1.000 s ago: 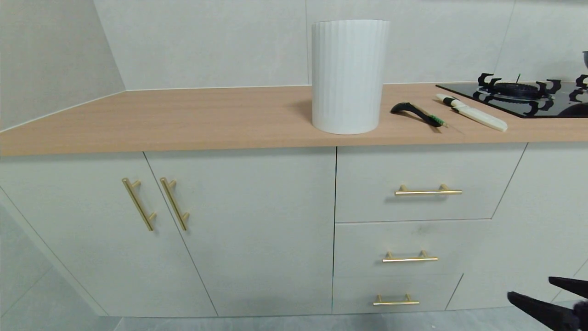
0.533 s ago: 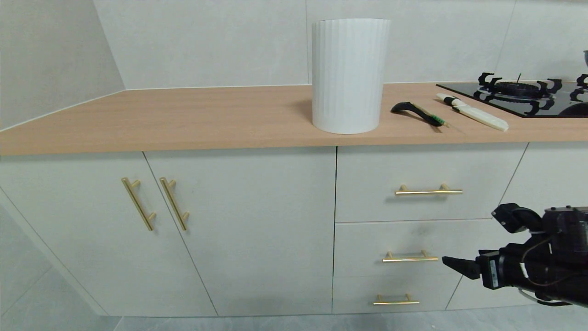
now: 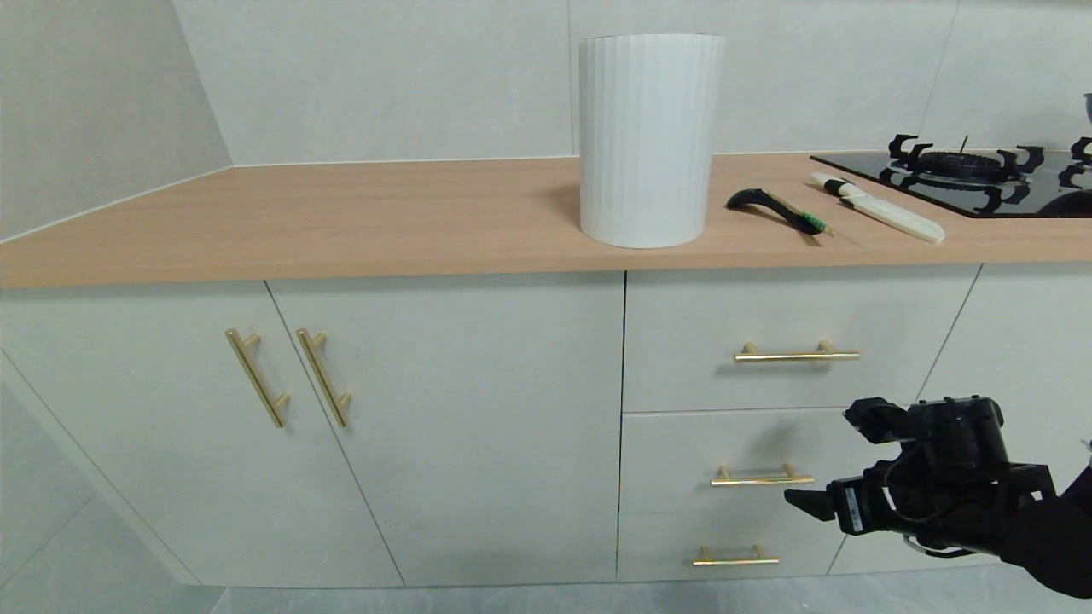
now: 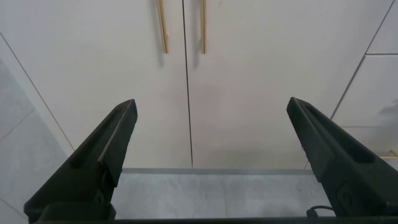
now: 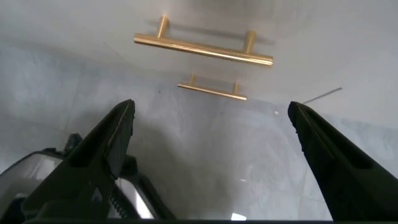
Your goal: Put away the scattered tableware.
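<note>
On the wooden countertop [image 3: 341, 217] lie a black-handled utensil [image 3: 775, 208] with a green tip and a white knife [image 3: 880, 218], both to the right of a tall white ribbed container [image 3: 647, 141]. My right gripper [image 3: 832, 460] hangs open well below the counter, in front of the drawers and just right of the middle drawer handle [image 3: 761, 479]. In the right wrist view the right gripper [image 5: 211, 155] holds nothing and faces two gold drawer handles [image 5: 202, 48]. My left gripper [image 4: 211, 162] is open and empty, low before the cabinet doors [image 4: 186, 81].
A black gas hob [image 3: 964, 175] sits at the counter's far right, close to the knife. Below are two cabinet doors with gold handles [image 3: 290, 379] and three stacked drawers; the top drawer handle [image 3: 796, 355] is above my right gripper. Grey floor lies below.
My right arm has come down and moved left, now level with the middle drawer. The items on the counter have not moved.
</note>
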